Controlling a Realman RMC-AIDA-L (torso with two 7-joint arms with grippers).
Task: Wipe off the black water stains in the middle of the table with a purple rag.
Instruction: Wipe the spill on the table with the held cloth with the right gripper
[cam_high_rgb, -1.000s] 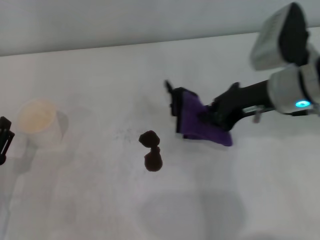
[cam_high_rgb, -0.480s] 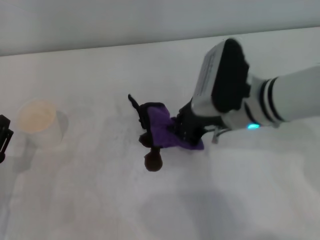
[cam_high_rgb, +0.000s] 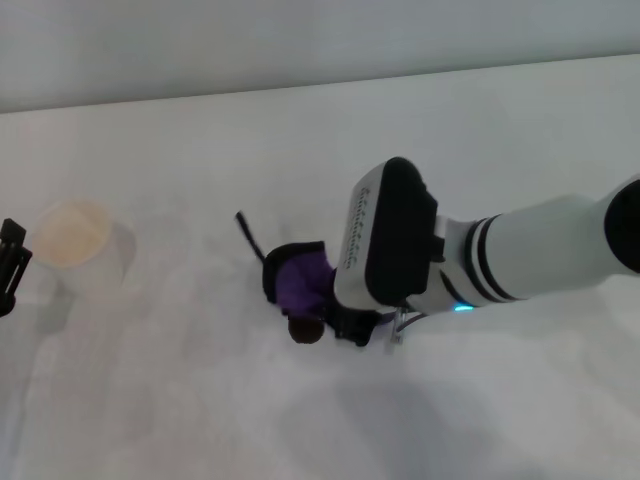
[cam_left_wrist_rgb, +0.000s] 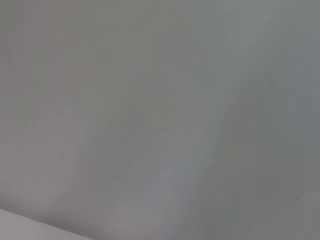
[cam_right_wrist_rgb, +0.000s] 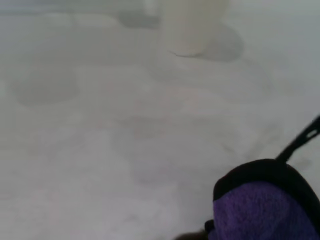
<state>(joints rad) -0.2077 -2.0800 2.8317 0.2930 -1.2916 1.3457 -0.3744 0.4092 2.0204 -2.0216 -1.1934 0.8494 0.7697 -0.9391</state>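
Head view: the right gripper (cam_high_rgb: 345, 318) presses the purple rag (cam_high_rgb: 303, 283) onto the black water stains (cam_high_rgb: 305, 329) mid-table (cam_high_rgb: 200, 400).
Its fingers are hidden under the wrist housing, closed on the bunched cloth; one dark blob peeks out beside the rag. The left gripper (cam_high_rgb: 10, 262) sits at the table's left edge.

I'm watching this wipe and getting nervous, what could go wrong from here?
The purple rag is bunched under the right gripper and covers only part of the black water stains; one blob shows beside it, so a pass may miss or smear it across the table. The sweep also heads toward the paper cup, which a long stroke might knock.
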